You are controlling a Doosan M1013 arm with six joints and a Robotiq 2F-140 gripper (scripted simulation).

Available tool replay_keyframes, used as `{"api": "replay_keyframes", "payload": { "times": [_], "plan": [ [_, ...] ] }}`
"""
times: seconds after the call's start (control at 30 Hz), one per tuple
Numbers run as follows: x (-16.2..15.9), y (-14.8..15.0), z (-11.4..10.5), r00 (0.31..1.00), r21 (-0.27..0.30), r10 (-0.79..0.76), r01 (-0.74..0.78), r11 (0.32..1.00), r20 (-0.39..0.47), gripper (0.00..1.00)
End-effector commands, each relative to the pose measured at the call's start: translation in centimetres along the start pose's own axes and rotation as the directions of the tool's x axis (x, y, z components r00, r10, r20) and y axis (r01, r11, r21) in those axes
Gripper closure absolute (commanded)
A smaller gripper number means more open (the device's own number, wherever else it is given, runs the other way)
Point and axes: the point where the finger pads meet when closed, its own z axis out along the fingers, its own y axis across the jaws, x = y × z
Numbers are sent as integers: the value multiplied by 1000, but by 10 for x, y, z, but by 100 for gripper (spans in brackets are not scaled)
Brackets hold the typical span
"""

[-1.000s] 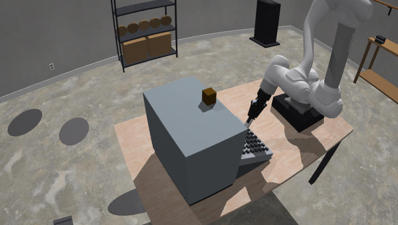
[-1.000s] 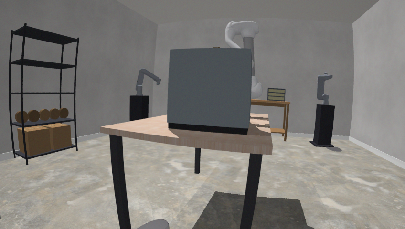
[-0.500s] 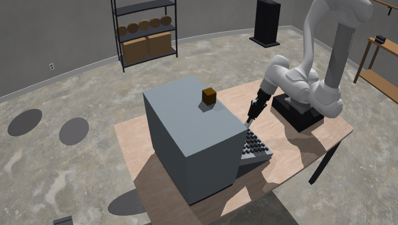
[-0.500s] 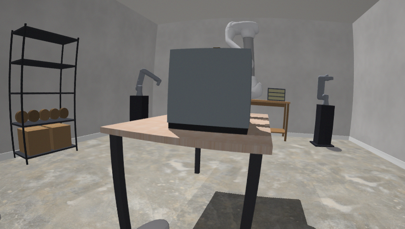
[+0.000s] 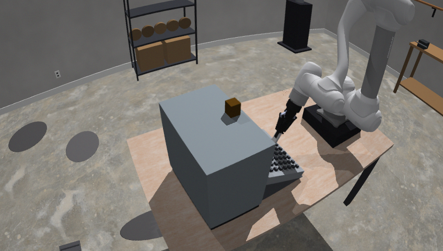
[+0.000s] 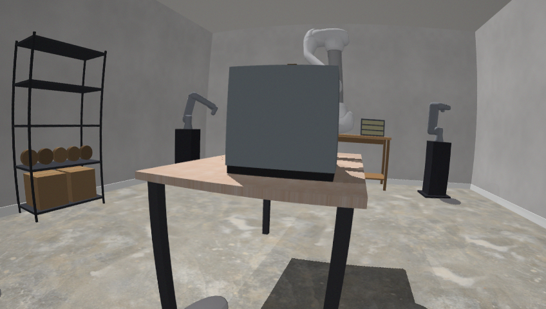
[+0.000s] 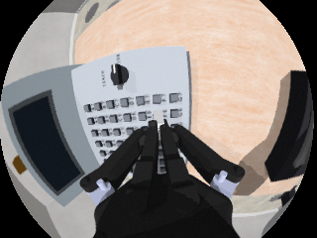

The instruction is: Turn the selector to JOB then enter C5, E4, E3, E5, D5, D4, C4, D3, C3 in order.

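Note:
The grey machine (image 5: 214,149) stands on the wooden table, with a sloped keypad panel (image 5: 283,164) at its front. In the wrist view the keypad (image 7: 135,115) shows rows of small grey keys, none lit, and the black selector knob (image 7: 119,73) sits above them. My gripper (image 7: 158,116) is closed on a thin, light-grey stick, whose tip is over a key at the right side of the keypad, second row from the top; I cannot tell if it touches. In the top view the gripper (image 5: 276,138) points down at the panel's upper edge. Key names are too small to read.
A small brown cube (image 5: 232,107) sits on top of the machine. The dark screen (image 7: 42,142) is left of the keypad. The arm's black base (image 5: 330,124) stands on the table's right side. The exterior view shows only the machine's back (image 6: 281,120).

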Motion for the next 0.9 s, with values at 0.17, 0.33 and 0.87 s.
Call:
{"api": "replay_keyframes", "payload": {
  "times": [0.17, 0.33, 0.87],
  "plan": [
    [0, 0, 3, 1000, 0, 0, 0, 1000, 0, 100],
    [0, 0, 6, 1000, 0, 0, 0, 1000, 0, 100],
    [0, 0, 12, 1000, 0, 0, 0, 1000, 0, 100]
  ]
}}
